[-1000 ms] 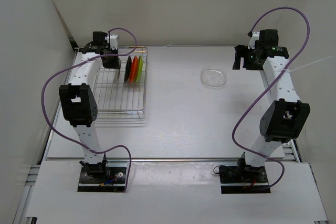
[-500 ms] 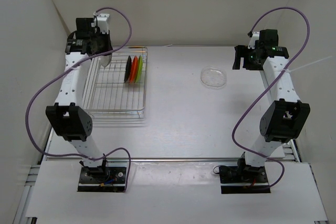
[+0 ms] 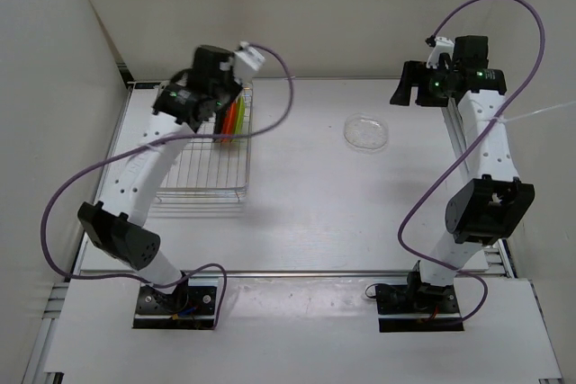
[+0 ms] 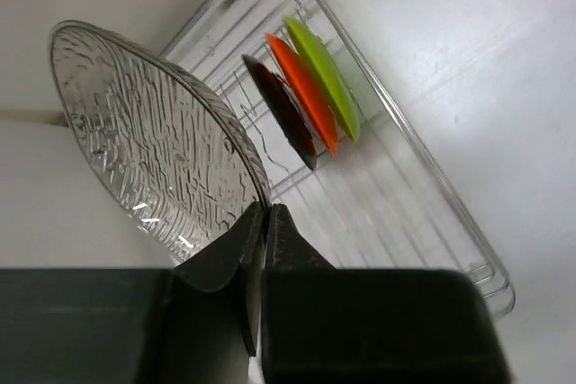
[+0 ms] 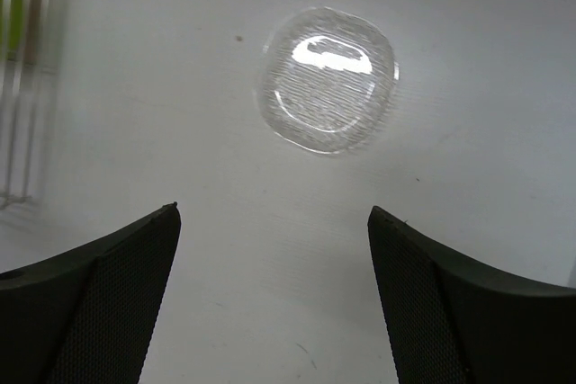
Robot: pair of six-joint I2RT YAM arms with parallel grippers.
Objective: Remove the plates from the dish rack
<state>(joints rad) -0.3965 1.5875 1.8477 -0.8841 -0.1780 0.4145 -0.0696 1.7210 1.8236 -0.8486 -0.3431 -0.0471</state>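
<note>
At the left wrist: left gripper [image 4: 265, 222] is pinched tight on the rim of the held clear plate [image 4: 153, 132]. The fingers [image 4: 216, 263] almost meet, with only the rim's thickness between them. The plate is textured and translucent, tilted up on edge, in the air above the wire and not touching it.

Past it, down in the dish rack [image 4: 409, 195], are the black plate [image 4: 286, 123], orange-red plate [image 4: 304, 96] and lime green plate [image 4: 326, 78]. All three stand on edge in a tight row, leaning the same way. Black is nearest the held plate, green farthest.

Top view: the left arm [image 3: 144, 164] arches over the rack's far end, and the wrist is motion-blurred, so the grip can't be read from there. The rack sits on the left side of the table [image 5: 225, 249], toward the far edge. Orange-red and green show beside the wrist; I can't make out the black one there.

Right side: right gripper [image 5: 273, 209] is spread wide with nothing in it, hanging above the white table. In its wrist view a second clear plate [image 5: 328, 78] lies flat on the tabletop ahead of the fingertips. In the top view that plate is right of centre toward the far edge, well apart from the rack, with the gripper just to its right and not touching it. The rack edge just shows, blurred, at the left border of the right wrist view.
</note>
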